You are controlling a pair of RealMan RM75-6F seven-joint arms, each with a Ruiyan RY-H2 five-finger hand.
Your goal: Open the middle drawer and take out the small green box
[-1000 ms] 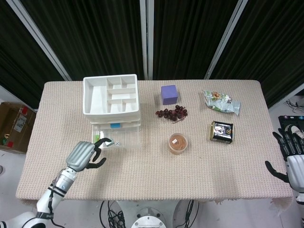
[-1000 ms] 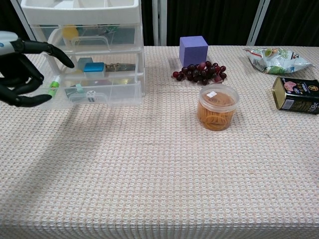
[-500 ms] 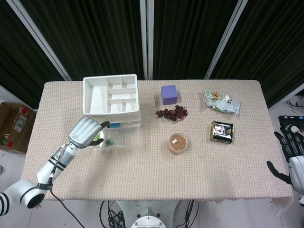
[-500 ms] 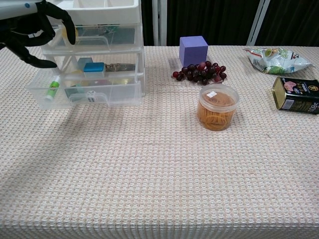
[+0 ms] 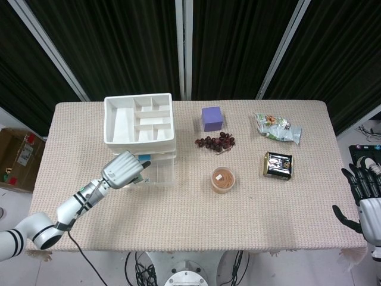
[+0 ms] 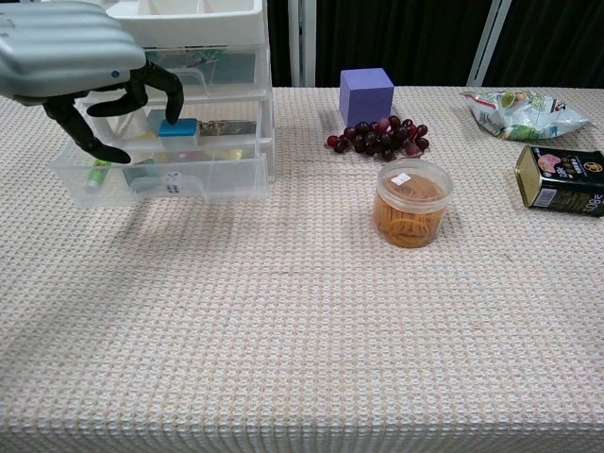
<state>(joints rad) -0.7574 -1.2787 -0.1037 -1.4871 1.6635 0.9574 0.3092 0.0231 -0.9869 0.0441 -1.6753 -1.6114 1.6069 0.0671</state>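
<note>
The white drawer unit [image 5: 139,118] stands at the back left, with one clear drawer [image 6: 212,177] pulled out toward me. Inside it lie a blue box [image 6: 177,127], a green tube [image 6: 94,174], a die [image 6: 171,177] and a small green piece [image 6: 146,171] partly under my fingers. My left hand [image 6: 80,52] hovers over the drawer's left half, its fingers [image 6: 173,96] curled downward and apart, holding nothing. In the head view the left hand [image 5: 124,170] covers the drawer's left side. My right hand [image 5: 364,193] hangs beyond the table's right edge with its fingers spread.
A purple cube [image 6: 366,93] and grapes [image 6: 379,138] sit right of the drawers. A clear tub of rubber bands [image 6: 411,202] stands mid-table. A snack bag [image 6: 514,109] and a dark tin [image 6: 559,179] lie at the right.
My left hand has moved from beside the drawer's front left corner back and to the right, so that it is over the open drawer. The right hand has barely shifted.
</note>
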